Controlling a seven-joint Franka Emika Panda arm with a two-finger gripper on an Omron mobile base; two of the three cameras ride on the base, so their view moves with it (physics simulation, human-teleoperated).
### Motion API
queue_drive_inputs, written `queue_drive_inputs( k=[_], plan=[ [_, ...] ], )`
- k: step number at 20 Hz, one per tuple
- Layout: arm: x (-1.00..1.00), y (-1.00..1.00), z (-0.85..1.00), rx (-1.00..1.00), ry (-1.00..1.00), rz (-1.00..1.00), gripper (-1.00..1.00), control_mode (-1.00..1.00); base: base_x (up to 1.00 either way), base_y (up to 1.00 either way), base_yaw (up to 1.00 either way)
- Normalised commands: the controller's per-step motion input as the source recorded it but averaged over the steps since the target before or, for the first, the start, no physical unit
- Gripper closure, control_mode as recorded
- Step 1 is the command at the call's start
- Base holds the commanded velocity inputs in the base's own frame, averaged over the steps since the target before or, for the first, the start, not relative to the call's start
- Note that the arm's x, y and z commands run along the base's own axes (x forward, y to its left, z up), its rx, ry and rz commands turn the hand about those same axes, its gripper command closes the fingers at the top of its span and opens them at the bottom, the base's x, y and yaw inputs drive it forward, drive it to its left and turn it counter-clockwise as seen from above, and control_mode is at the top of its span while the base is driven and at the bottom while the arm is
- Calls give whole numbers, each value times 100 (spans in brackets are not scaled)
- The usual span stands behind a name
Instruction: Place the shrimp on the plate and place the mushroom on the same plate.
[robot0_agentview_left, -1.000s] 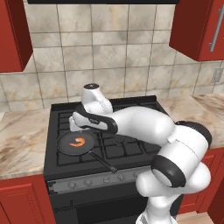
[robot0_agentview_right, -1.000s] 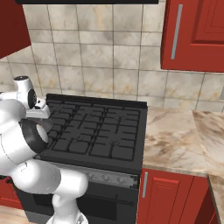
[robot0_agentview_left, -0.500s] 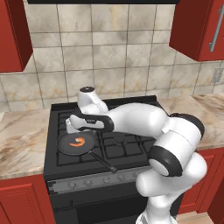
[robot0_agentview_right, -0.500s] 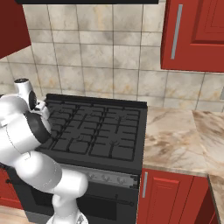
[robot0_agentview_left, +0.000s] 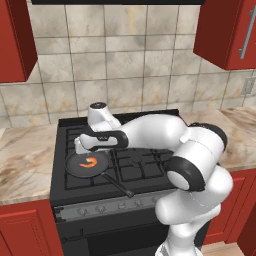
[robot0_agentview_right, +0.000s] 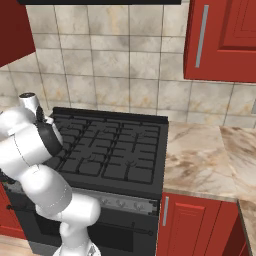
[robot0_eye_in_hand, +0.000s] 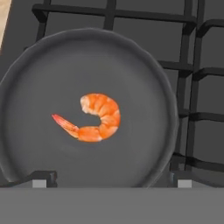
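The claw (robot0_eye_in_hand: 109, 179) hangs released above the frying pan (robot0_eye_in_hand: 144, 65), its two dark tips spread wide at the near edge of the hand view, nothing between them. In the left base view the claw (robot0_agentview_left: 81, 146) sits at the pan's far-left rim, over the front left burner of the stove (robot0_agentview_left: 150, 165).

The shrimp (robot0_eye_in_hand: 92, 117) lies alone in the middle of the pan, flat on the dark surface, curled into a C. From the hand camera it is straight ahead of the claw and roughly centred between the tips, so the move looks like a plain drop with little sideways correction. Its long axis, from the fat head end to the thin tail, runs about crosswise to the view, along the line joining the two tips. My judgement is that the claw would close end to end on the curl rather than across it, and a turn of the wrist may give a surer pinch across the body.

In the left base view the shrimp (robot0_agentview_left: 89, 161) shows as an orange spot, just near of the claw.
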Motion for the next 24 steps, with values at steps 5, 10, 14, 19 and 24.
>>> queue_drive_inputs(
  k=[5, 10, 14, 19, 24],
  plan=[
    [9, 4, -13, 0, 0, 0, -100, -100, 0, 0, 0],
    [12, 8, -15, 0, 0, 0, -100, -100, 0, 0, 0],
    [15, 8, -16, 0, 0, 0, -100, -100, 0, 0, 0],
    [17, 8, -15, 0, 0, 0, -100, -100, 0, 0, 0],
    [10, 7, -11, 0, 2, 0, -100, -100, 0, 0, 0]
  ],
)
